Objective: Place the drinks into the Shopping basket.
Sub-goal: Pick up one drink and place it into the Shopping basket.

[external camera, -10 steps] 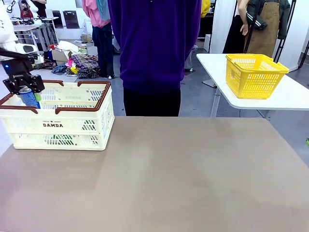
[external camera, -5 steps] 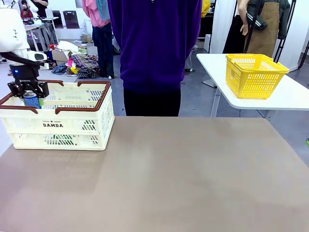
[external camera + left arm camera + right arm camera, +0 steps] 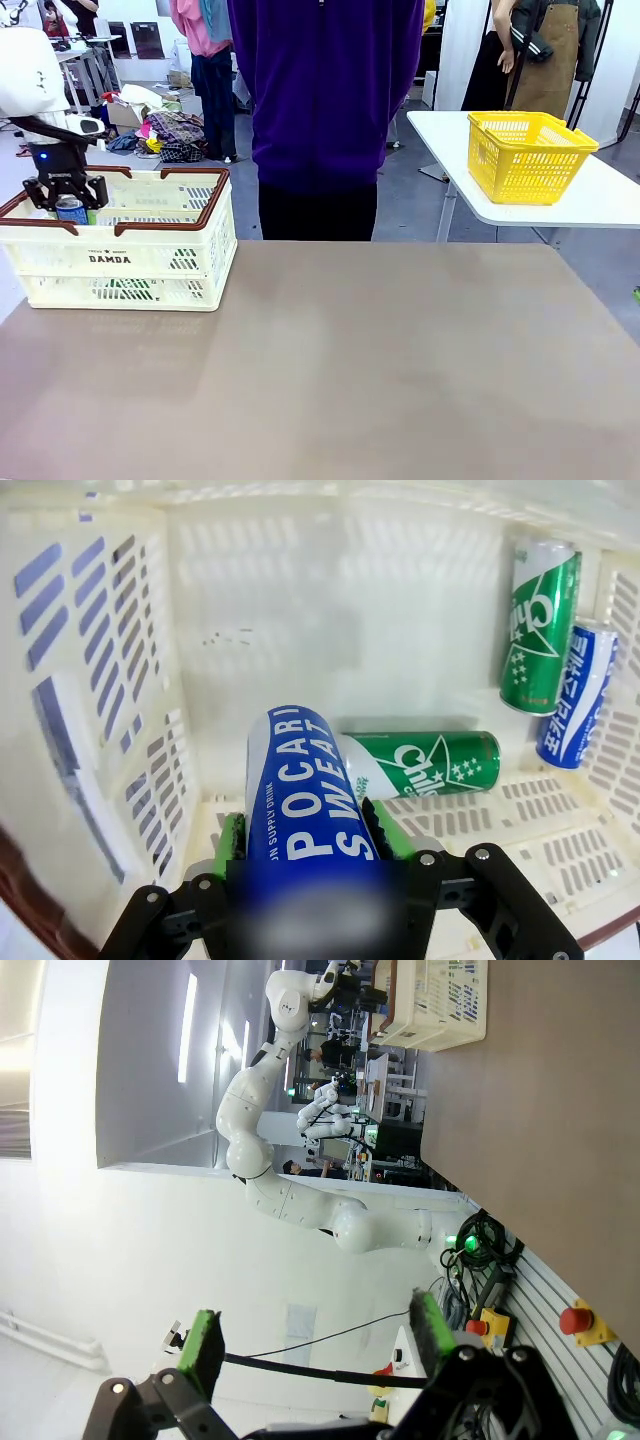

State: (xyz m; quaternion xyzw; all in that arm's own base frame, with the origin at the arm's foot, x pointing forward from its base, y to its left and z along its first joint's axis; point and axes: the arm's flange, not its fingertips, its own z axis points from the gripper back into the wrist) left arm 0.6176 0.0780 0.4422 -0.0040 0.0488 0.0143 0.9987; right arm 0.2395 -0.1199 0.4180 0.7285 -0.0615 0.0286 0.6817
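Partly hidden behind the Shopping basket [image 3: 190, 205] rim, the left gripper [image 3: 67, 192] clamps a blue can [image 3: 305, 795].

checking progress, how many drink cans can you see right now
4. A blue can is held by the left gripper over the shopping basket. Lying inside: a green can, another green can and a blue can. More may be hidden.

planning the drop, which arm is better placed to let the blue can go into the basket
Left. The left gripper is shut on the blue Pocari Sweat can, already inside the Shopping basket above the green cans. The right gripper is open and empty, far from the basket.
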